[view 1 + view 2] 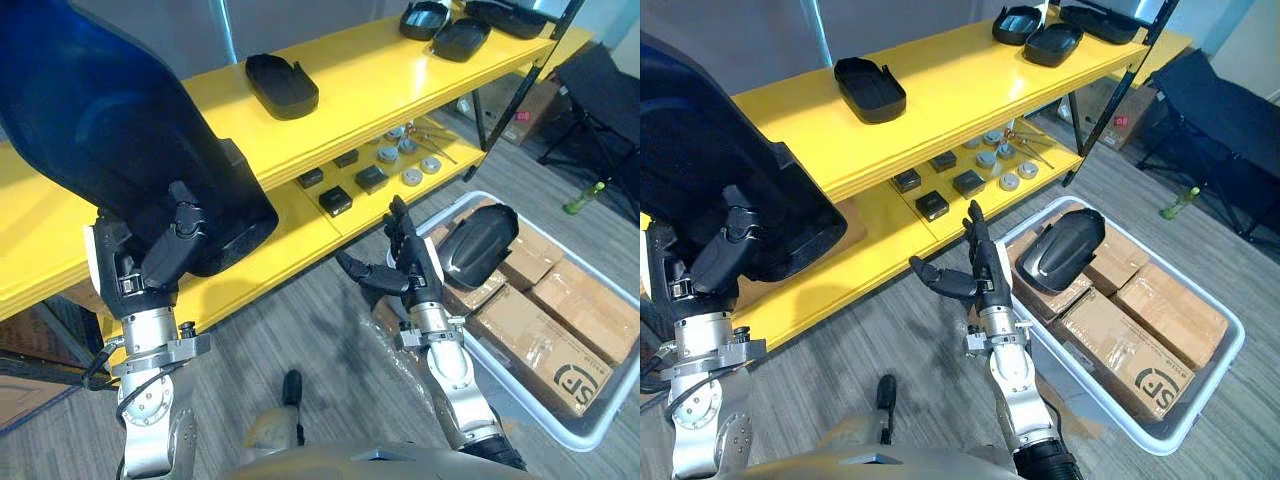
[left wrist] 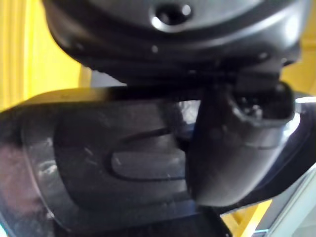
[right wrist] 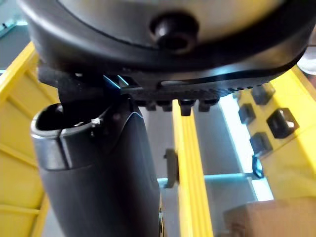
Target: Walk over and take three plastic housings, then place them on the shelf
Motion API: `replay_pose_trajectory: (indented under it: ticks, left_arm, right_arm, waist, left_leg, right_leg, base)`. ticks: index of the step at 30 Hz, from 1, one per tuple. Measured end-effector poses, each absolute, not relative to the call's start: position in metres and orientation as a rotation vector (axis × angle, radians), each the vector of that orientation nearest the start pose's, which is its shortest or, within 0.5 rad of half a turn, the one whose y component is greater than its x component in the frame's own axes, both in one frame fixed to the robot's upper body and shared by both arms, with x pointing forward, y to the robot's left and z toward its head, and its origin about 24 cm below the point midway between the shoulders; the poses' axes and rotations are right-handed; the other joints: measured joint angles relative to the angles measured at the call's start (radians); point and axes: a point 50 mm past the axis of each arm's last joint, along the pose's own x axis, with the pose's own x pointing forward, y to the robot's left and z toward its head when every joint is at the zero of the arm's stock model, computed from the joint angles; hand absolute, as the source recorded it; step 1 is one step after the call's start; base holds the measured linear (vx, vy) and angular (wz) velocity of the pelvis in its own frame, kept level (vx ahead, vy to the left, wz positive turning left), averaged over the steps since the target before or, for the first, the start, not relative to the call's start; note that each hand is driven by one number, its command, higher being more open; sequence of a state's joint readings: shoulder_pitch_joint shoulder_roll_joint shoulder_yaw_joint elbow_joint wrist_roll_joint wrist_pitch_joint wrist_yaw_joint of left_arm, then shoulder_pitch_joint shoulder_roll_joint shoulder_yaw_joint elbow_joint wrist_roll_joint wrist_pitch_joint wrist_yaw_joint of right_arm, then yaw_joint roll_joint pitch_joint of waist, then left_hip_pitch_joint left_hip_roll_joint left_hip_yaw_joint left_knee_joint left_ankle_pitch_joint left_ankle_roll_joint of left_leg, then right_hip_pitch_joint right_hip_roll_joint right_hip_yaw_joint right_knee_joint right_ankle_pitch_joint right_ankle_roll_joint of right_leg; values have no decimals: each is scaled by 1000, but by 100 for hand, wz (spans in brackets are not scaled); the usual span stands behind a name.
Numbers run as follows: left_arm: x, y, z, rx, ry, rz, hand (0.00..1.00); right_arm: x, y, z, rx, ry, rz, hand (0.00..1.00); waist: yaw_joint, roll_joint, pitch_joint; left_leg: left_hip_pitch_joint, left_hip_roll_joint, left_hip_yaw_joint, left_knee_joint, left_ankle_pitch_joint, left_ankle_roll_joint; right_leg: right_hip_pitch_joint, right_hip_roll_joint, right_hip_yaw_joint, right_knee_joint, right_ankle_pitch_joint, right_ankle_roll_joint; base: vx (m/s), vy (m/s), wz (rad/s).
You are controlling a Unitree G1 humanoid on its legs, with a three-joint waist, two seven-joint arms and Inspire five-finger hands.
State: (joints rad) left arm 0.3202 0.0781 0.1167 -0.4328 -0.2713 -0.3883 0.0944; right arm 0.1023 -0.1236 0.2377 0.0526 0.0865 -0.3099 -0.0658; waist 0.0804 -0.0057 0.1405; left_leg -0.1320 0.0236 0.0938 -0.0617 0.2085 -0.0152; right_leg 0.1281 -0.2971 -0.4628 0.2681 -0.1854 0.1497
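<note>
At near left, clamped in the left robot hand [image 1: 165, 245]: a large black housing [image 1: 110, 130], raised close to the camera above the near edge of the yellow shelf [image 1: 400, 70]. Gripped with fingers and thumb curled against the shell's wall. From the wrist, thumb pressed flat on the dark inner face.

At centre, lifted over the grey floor [image 1: 300, 330] between shelf and bin: the right robot hand [image 1: 405, 262]. Spread, fingers straight and pointing up, thumb stuck out to the left, holding nothing.

On the top board, toward the middle: a second housing [image 1: 282, 85], lying open side up. At the far right end of the same board: more housings [image 1: 460, 38], close together. On the lower board [image 1: 290, 240]: small black blocks [image 1: 335, 200] and, further right, round metal parts [image 1: 412, 176].

To the right on the floor: a white bin [image 1: 600, 420] packed with cardboard boxes [image 1: 540, 335]. On top of the boxes, at the bin's left end, just beside the right robot hand but not touching it: another housing [image 1: 482, 243], domed side up. Far right on the floor, apart from the bin: a green bottle [image 1: 585, 197].
</note>
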Motion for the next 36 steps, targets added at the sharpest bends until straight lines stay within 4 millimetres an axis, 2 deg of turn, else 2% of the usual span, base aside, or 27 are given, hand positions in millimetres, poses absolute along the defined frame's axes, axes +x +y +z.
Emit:
replay_pose_trajectory:
  ticks: [3,4,8,10,13,15,16,17,18,19,20,21,22,24,25,26,27,28,30,31,32,33,34,35,36]
  left_arm:
    - [175,203,110,-158,-515,265,0]
    - [176,201,108,-167,-502,260,0]
    - [171,200,102,-169,-470,263,0]
    - [169,201,100,-168,-461,273,0]
    - [169,204,101,-168,-463,291,0]
    - [168,207,101,-162,-468,304,0]
    - [168,208,102,-157,-470,309,0]
    - [167,211,102,-145,-473,315,0]
    - [167,214,104,-132,-480,319,0]
    - [167,216,105,-129,-486,320,0]
    - [168,218,106,-116,-489,317,0]
    - [167,221,107,-94,-491,319,0]
    - [167,224,108,-76,-495,321,0]
    - [167,230,111,-52,-503,338,0]
    - [168,230,113,-52,-508,345,0]
    - [170,230,114,-54,-514,342,0]
    - [174,229,118,-66,-536,335,0]
    - [180,225,119,-93,-551,324,0]
    - [191,217,114,-129,-537,289,0]
    - [193,214,106,-138,-500,283,0]
    - [192,213,103,-139,-485,283,0]
    - [189,215,99,-158,-467,300,0]
    - [188,213,95,-179,-441,315,0]
    - [186,213,93,-178,-429,316,0]
    - [185,213,91,-167,-420,304,0]
  right_arm:
    - [224,-126,30,-21,-127,187,100]
    - [223,-128,29,-36,-123,195,100]
    - [223,-134,29,-68,-119,200,100]
    - [225,-133,31,-64,-129,200,100]
    - [228,-126,34,-51,-145,208,100]
    - [231,-120,39,-22,-164,204,100]
    - [232,-117,40,-7,-167,204,100]
    - [233,-114,41,46,-168,195,100]
    - [233,-112,43,96,-170,181,100]
    - [234,-113,45,110,-179,173,100]
    - [235,-116,47,142,-189,151,100]
    - [236,-118,48,145,-195,137,100]
    - [237,-119,49,146,-202,128,100]
    - [240,-122,57,163,-248,98,100]
    - [242,-124,64,164,-283,90,100]
    - [243,-127,70,169,-308,83,100]
    - [243,-133,85,215,-378,78,100]
    - [242,-140,103,278,-469,65,100]
    - [237,-155,127,337,-595,33,100]
    - [234,-162,140,363,-667,25,100]
    - [233,-165,146,373,-697,28,100]
    - [233,-167,160,387,-758,47,100]
    - [235,-171,170,374,-805,64,100]
    - [236,-174,175,361,-824,68,100]
    - [237,-182,182,325,-857,62,100]
  waist:
    - [-3,16,23]
    - [-6,31,32]
    - [-4,43,44]
    - [4,42,53]
    - [13,41,72]
    - [28,43,83]
    - [31,42,84]
    - [37,34,84]
    - [42,19,79]
    - [39,23,81]
    - [39,29,78]
    - [36,23,78]
    - [34,19,78]
    - [15,20,78]
    - [9,26,80]
    - [8,28,80]
    - [-2,33,77]
    - [-23,44,77]
    - [-59,46,75]
    - [-58,33,67]
    - [-54,23,61]
    - [-45,-3,46]
    - [-40,14,40]
    - [-37,22,33]
    - [-26,34,29]
  left_leg:
    - [-27,8,-6,9,10,-13]
    - [-32,17,-16,14,13,-17]
    - [-38,31,-25,38,-1,-22]
    - [-86,39,-17,132,-46,-21]
    - [-144,39,-8,285,-125,-11]
    - [-184,37,5,445,-227,2]
    - [-189,34,10,474,-251,4]
    - [-191,21,15,518,-293,15]
    - [-186,6,33,538,-322,29]
    - [-186,3,31,543,-336,33]
    - [-174,-18,12,534,-349,52]
    - [-153,-34,5,510,-353,60]
    - [-136,-38,-9,492,-355,64]
    - [-77,-66,-72,432,-343,92]
    - [-35,-79,-104,400,-334,94]
    - [-19,-88,-124,386,-331,86]
    - [-5,-106,-177,367,-331,82]
    - [-5,-122,-243,369,-333,77]
    - [16,-160,-337,384,-323,70]
    - [48,-185,-376,389,-329,60]
    - [57,-193,-380,396,-335,51]
    - [53,-209,-377,427,-359,17]
    - [42,-183,-367,455,-383,-9]
    - [31,-159,-343,460,-395,-23]
    - [15,-105,-278,455,-417,-28]
  right_leg:
    - [-4,21,-3,-28,-34,28]
    - [-6,30,-10,-16,-41,24]
    - [-9,36,-22,17,-70,2]
    - [-15,27,-27,29,-74,-2]
    - [-18,11,-19,64,-91,10]
    - [2,-16,-9,93,-116,22]
    - [11,-21,-8,96,-122,21]
    - [37,-39,-15,85,-132,6]
    - [61,-50,-27,71,-127,-26]
    - [54,-55,-20,122,-109,-63]
    - [-40,-101,24,318,-20,-169]
    - [-98,-119,78,421,60,-197]
    - [-136,-121,126,485,79,-178]
    - [-217,-58,203,607,-11,-125]
    - [-233,-13,201,573,-50,-125]
    - [-243,9,205,538,-67,-124]
    - [-281,74,253,448,-91,-127]
    - [-322,153,364,362,-89,-121]
    - [-333,201,488,288,-63,-77]
    - [-307,176,476,213,-43,-62]
    - [-291,163,462,161,-26,-61]
    - [-268,143,434,73,78,-80]
    - [-235,155,380,58,79,-66]
    - [-218,166,355,30,82,-72]
    - [-191,188,310,-15,92,-89]
  base:
    - [-110,-96,2]
    - [-129,-78,10]
    - [-99,-34,10]
    - [-33,20,4]
    - [6,61,-7]
    - [62,118,-10]
    - [99,160,-2]
    - [141,190,9]
    - [162,168,14]
    - [267,229,36]
    - [278,252,39]
    - [293,266,44]
    - [192,140,42]
    - [276,65,68]
    - [338,67,71]
    - [275,30,90]
    - [307,-4,135]
    - [238,-42,159]
    - [256,-149,205]
    - [296,-233,183]
    - [316,-294,133]
    - [297,-306,120]
    - [275,-286,118]
    - [208,-242,104]
    - [142,-215,103]
